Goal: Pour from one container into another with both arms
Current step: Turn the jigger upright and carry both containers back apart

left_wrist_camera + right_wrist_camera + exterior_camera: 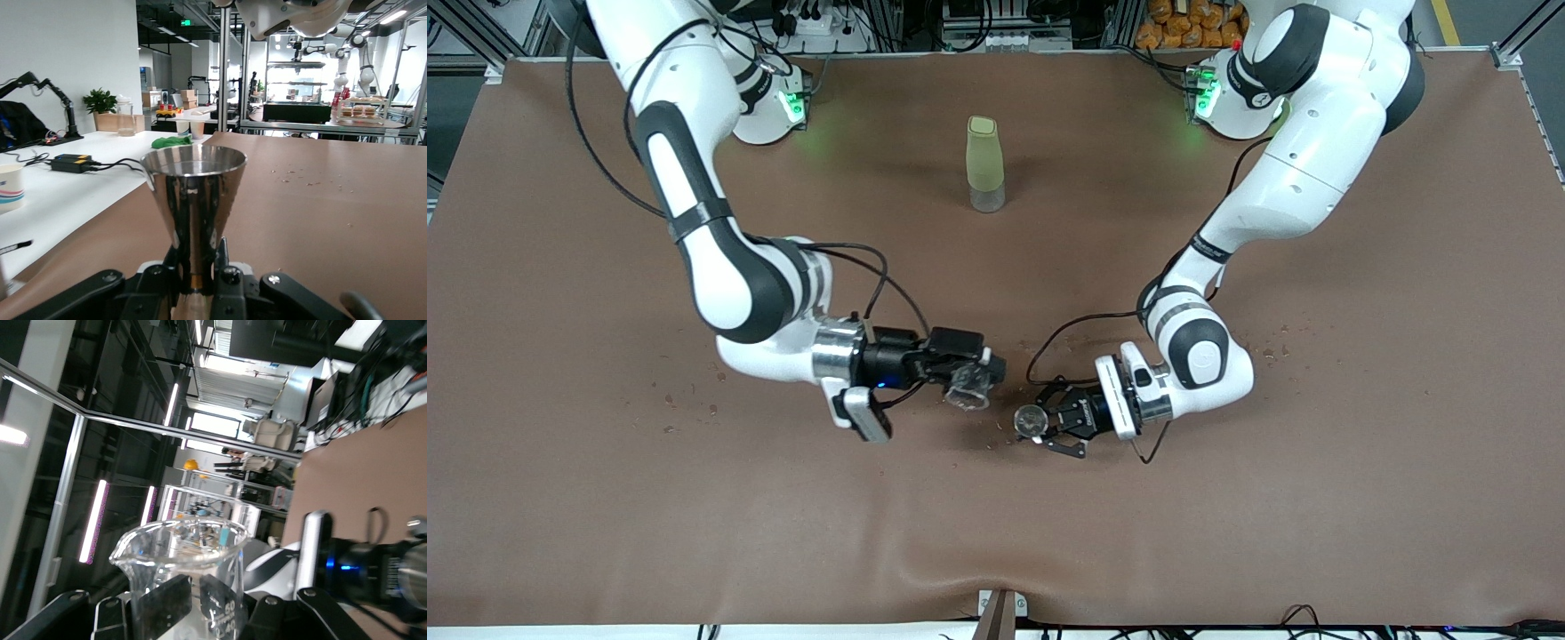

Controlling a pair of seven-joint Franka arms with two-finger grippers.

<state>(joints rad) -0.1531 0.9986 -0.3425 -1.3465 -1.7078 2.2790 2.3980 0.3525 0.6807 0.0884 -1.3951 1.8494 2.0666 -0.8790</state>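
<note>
The left gripper (pixel 1047 425) is clamped on the waist of the metal jigger (pixel 1032 420), holding it upright above the table (pixel 605 498), nearer the front camera than the green bottle (pixel 984 164); its upper cone (pixel 194 175) shows no liquid that I can tell. Just beside it, toward the right arm's end, the right gripper (pixel 971 378) grips the clear cup (pixel 967 389), which is tipped and looks empty (pixel 183 553). The bottle stands upright, well apart from both.

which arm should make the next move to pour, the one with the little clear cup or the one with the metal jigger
Right. The right gripper holds the tiny clear cup with a pouring lip, already tilted. The left gripper holds the shiny metal hourglass jigger upright, mouth open, beside it.
</note>
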